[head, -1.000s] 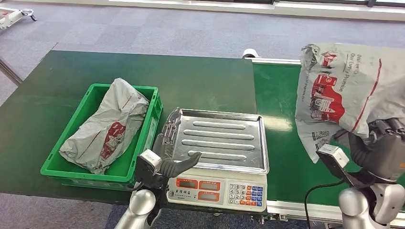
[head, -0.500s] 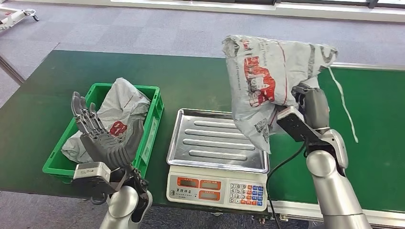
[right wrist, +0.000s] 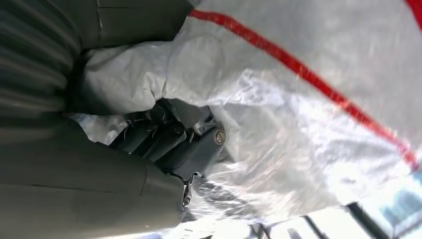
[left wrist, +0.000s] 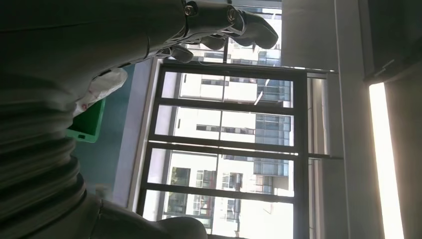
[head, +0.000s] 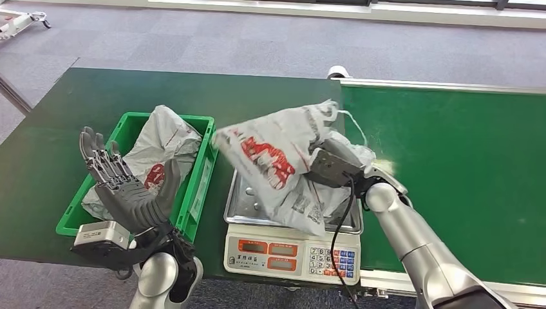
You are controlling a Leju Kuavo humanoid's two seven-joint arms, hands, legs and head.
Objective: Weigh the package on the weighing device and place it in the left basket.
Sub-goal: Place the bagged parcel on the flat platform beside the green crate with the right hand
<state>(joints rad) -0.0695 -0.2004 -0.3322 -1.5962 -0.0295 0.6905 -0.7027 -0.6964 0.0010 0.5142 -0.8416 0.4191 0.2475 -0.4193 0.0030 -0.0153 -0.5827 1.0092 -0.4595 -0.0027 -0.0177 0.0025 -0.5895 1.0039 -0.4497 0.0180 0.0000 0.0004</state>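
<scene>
Bag coming onto the scale

The right hand (head: pixel 335 168) grips the bag (head: pixel 277 164) over the scale (head: pixel 293 248) pan, its lower edge seemingly touching. Best lower it flat and central, then let go fully so nothing props it. The left hand (head: pixel 125 187) waits, fingers spread and empty, with the basket (head: pixel 199 187) at 9 o'clock of the scale.

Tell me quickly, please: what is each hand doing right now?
Left hand: open, fingers apart, raised beside the green basket, holding nothing.
Right hand: grips the grey package over the scale tray.
</scene>
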